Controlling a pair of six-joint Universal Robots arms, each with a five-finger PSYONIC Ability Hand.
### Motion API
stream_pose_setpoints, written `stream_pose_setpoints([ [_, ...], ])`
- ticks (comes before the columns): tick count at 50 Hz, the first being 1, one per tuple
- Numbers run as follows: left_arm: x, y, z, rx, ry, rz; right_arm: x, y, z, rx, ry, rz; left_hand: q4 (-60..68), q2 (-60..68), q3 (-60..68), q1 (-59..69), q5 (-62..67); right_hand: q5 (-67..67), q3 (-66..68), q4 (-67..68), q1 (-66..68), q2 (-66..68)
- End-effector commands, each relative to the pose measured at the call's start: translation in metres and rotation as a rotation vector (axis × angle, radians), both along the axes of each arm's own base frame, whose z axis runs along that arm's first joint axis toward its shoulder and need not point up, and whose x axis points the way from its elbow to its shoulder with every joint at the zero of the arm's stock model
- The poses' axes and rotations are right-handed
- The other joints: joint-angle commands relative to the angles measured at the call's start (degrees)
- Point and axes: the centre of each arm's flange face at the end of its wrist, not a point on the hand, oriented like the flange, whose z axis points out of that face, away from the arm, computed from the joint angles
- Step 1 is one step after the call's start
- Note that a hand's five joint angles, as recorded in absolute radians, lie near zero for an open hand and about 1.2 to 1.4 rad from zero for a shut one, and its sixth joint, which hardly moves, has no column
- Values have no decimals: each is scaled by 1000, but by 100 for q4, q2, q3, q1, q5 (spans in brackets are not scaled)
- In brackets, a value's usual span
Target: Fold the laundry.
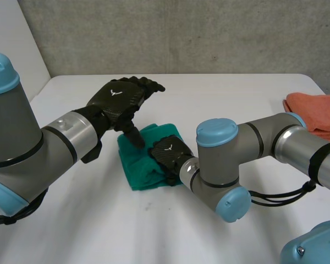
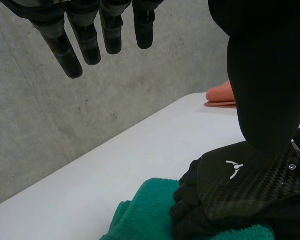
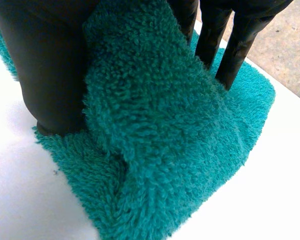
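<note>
Grey concrete wall bhd white tbl.

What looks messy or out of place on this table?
The green towel is rumpled, not flat: a ridge of it bunches up between the right hand's thumb and fingers. An orange cloth lies apart at the table's edge.

A: What does the right hand hold?
B: A teal towel. A raised fold of it is pinched between the black thumb and the fingers.
A: And beneath?
B: The towel's lower layer lies flat on the white tabletop, with the fingertips pressing into it.
</note>
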Motion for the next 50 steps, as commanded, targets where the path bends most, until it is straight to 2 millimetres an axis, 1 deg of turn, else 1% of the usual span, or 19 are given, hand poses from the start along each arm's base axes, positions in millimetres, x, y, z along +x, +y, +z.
stream_pose_setpoints([
  [1,0,0,0,0,0,0,1,-1,0,-3,-5,-1,-155,-155,-183,-100,-258,661,637,667,1002,593],
  [12,0,0,0,-1,-1,-1,5,-5,5,-22,-21,2,-155,-155,-183,-100,-258,913,889,919,1254,845],
  [16,0,0,0,-1,-1,-2,5,-4,4,-25,-19,4,-155,-155,-183,-100,-258,1299,1275,1305,1640,1231],
  [17,0,0,0,0,0,1,6,-4,5,-26,-20,4,-155,-155,-183,-100,-258,1466,1443,1473,1807,1399],
  [18,0,0,0,0,0,1,6,-5,5,-27,-21,4,-155,-155,-183,-100,-258,1918,1894,1924,2259,1850],
  [25,0,0,0,0,0,1,7,-6,8,-38,-28,4,-155,-155,-183,-100,-258,3232,3209,3238,3573,3164],
  [29,0,0,0,0,0,0,7,-6,8,-39,-25,7,-155,-155,-183,-100,-258,4291,4268,4298,4632,4223],
  [30,0,0,0,0,0,0,7,-5,6,-37,-23,9,-155,-155,-183,-100,-258,4827,4803,4833,5168,4759],
  [33,0,0,0,0,0,0,7,-5,6,-37,-23,9,-155,-155,-183,-100,-258,5481,5457,5487,5822,5413],
  [37,0,0,0,0,0,0,8,-6,13,-48,-32,11,-155,-155,-183,-100,-258,5482,5459,5489,5823,5414],
  [40,0,0,-1,2,-1,0,7,-7,25,-65,-45,9,-155,-155,-183,-100,-258,5482,5459,5489,5823,5414],
  [41,0,0,-1,2,-1,0,6,-8,34,-79,-53,4,-155,-155,-183,-100,-258,5482,5459,5489,5823,5414],
  [45,0,0,-1,2,-1,0,2,-7,50,-105,-58,2,-155,-155,-183,-100,-258,5482,5459,5489,5823,5414],
  [48,0,1,-1,2,-1,0,-2,-5,55,-110,-39,6,-155,-155,-183,-100,-258,5482,5459,5489,5823,5414],
  [50,0,1,-1,2,-1,0,-9,-6,59,-113,-11,0,-155,-155,-183,-100,-258,5482,5459,5489,5823,5414],
])
